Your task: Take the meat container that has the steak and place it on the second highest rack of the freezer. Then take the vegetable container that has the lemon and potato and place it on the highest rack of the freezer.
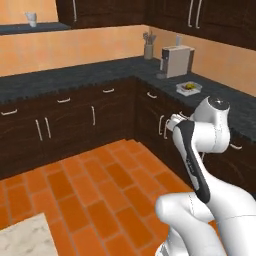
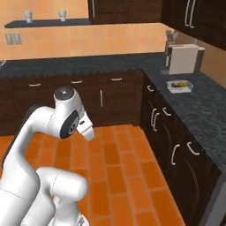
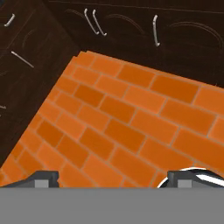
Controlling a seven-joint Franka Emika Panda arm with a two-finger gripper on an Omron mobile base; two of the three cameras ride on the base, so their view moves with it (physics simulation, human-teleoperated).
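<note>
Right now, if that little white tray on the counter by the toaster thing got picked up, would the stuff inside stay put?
Probably not well. The vegetable container looks shallow, so its low walls may hold little. The lemon is rounded and could roll if the tray tilts. The tray seems small and light, likely to slide on the smooth counter when nudged.

The glossy white, rounded-shell robot arm [image 1: 212, 127] is showing thick tubular links that are swelling into bulbous joint housings. A dark charcoal band [image 1: 192, 157] is running lengthwise along one link in the left base view, narrowing toward its ends. A round grey cap with a pale centre dot [image 2: 65, 92] is closing off the top joint in the right base view, and a dark grey disc is lining the joint's side just below it. The two small dark grey squared finger tips [image 3: 43, 179] are standing wide apart, rising at the bottom of the hand view.
</note>
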